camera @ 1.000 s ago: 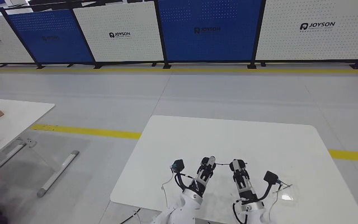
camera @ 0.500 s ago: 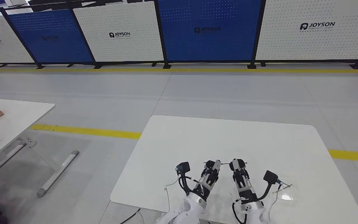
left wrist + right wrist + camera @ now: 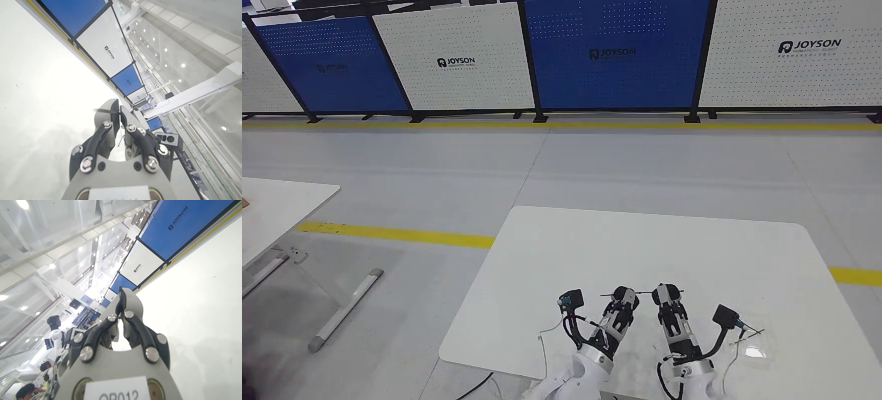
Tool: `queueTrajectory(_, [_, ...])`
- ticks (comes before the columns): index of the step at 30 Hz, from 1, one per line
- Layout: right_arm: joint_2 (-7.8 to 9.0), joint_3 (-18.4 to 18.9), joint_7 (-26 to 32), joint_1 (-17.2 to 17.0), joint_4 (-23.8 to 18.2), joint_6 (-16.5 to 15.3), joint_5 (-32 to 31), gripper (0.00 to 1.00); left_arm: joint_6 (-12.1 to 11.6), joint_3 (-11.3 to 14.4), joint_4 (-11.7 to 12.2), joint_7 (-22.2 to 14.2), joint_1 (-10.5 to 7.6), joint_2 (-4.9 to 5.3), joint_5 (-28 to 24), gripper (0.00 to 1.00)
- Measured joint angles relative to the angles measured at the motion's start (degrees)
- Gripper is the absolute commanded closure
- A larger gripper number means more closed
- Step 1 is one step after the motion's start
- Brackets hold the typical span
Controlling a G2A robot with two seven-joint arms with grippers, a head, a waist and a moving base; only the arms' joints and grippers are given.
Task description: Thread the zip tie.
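Jaws of the left gripper, over the near side of the white table, are pinched shut on one end of the black zip tie (in the left wrist view a short length of it sticks out sideways past one finger). The tie runs as a thin line across the small gap to the right gripper, just beside the left. Its jaws are closed tight on the tie's other end, the tip showing just past them in the right wrist view.
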Motion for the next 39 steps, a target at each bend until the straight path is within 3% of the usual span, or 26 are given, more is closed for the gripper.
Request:
queueTrajectory(12, [0.03, 0.1, 2.1, 0.1, -0.2, 0.2, 0.1, 1.00, -0.6, -0.1, -0.5, -0.6, 0.31, -0.11, 1.0, 1.00])
queueTrajectory(26, [0.45, 1.4, 7.7, -0.1, -0.9, -1.3, 3.7, 1.00, 0.8, 0.0, -0.6, 0.0, 0.63, -0.25, 3.9, 1.00])
queueTrajectory(29, [0.51, 1.4, 8.4, -0.2, -1.1, -0.9, 3.5, 0.67, 1.3, 0.0, -0.5, 0.3, 0.53, -0.36, 4.0, 1.00])
queueTrajectory(31, [0.52, 1.4, 8.4, -0.2, -1.2, -0.6, 3.3, 0.54, 1.8, 0.1, -0.2, 0.4, 0.31, -0.47, 3.9, 1.00])
queueTrajectory(35, [0.49, 1.3, 7.9, -0.1, -1.0, -0.3, 3.1, 0.44, 2.2, 0.1, 0.3, 0.5, -0.04, -0.66, 3.6, 1.00])
queueTrajectory(37, [0.47, 1.3, 7.3, -0.1, -0.8, -0.7, 3.2, 0.55, 2.5, 0.1, 0.5, 0.6, -0.18, -0.76, 3.3, 1.00])
queueTrajectory(39, [0.47, 1.4, 6.9, -0.1, -0.6, -1.2, 3.3, 0.55, 3.1, -0.2, 0.7, 0.6, -0.45, -0.88, 2.5, 1.00])
